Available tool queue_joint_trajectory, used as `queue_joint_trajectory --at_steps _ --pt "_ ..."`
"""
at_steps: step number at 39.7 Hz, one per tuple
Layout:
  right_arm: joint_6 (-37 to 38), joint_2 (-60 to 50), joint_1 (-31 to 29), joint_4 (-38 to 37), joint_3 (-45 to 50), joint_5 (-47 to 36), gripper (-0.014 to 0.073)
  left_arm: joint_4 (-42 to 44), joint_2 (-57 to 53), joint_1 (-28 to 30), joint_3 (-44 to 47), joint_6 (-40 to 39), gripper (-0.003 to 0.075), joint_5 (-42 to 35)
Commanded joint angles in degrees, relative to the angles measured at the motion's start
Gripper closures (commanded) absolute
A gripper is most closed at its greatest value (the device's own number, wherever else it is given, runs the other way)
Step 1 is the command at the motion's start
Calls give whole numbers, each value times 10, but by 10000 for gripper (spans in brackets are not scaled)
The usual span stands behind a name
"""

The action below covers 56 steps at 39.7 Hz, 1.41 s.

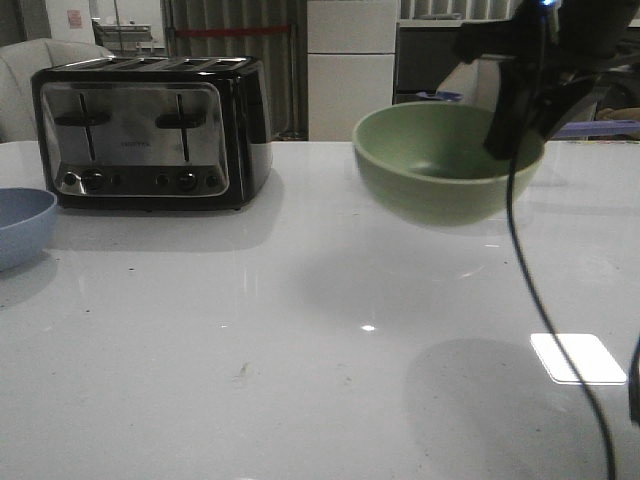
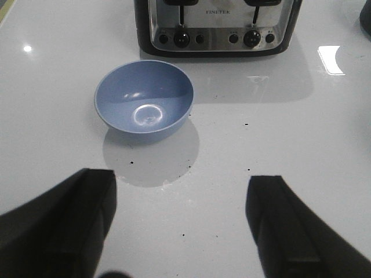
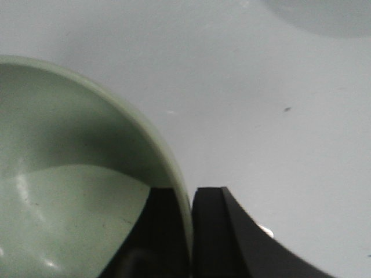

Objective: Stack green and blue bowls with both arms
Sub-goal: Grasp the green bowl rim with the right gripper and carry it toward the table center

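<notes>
The white glossy worktop [image 1: 300,350] fills the front view, with a black-and-chrome four-slot toaster [image 1: 150,130] standing at about ten o'clock near its far edge. The green bowl [image 1: 440,165] hangs clear of the surface at roughly one o'clock, pinched by its rim in the right end effector [image 3: 191,231]; the right wrist view shows one finger inside the wall and one outside, closed on the thin edge. The blue bowl [image 2: 144,101] sits upright on the worktop at nine o'clock in the front view, cut by the frame edge, just in front of the toaster's left end. The left end effector [image 2: 179,226] hovers near it with fingers spread wide and nothing between them. The likely trouble: a rim pinch gives little hold, so the green bowl could swing or slip during a fast carry across the worktop; lowered off-centre, it could catch the blue rim and skid that bowl on the slick surface, unless the left arm steadies it. The worktop is reflective, showing a bright window patch and small dark specks. Behind it lie cabinets, a dim curtain and clutter, too blurred to name.
</notes>
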Motion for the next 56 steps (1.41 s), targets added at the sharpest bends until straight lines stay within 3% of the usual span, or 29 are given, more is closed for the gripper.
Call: queue_joint_trajectory --at_steps 1,10,21,42,45,53,56 --pt "-5 -32 45 11 16 -36 539 -3 1 -1 -20 -3 190 -45" --pt "-5 -31 109 27 70 -83 539 -3 1 -1 -20 -3 190 -45" --pt "-5 -25 110 36 91 -123 539 -3 1 -1 -20 -3 190 -45" --pt "-5 38 108 11 91 -121 525 -3 1 -1 -20 -3 190 -45" --pt "-5 38 108 11 90 -120 473 -3 1 -1 -20 -3 190 -45" --pt "-5 36 108 10 84 -121 211 -3 1 -1 -20 -3 190 -45" --pt "-5 33 108 8 75 -118 195 -3 1 -1 -20 -3 190 -45"
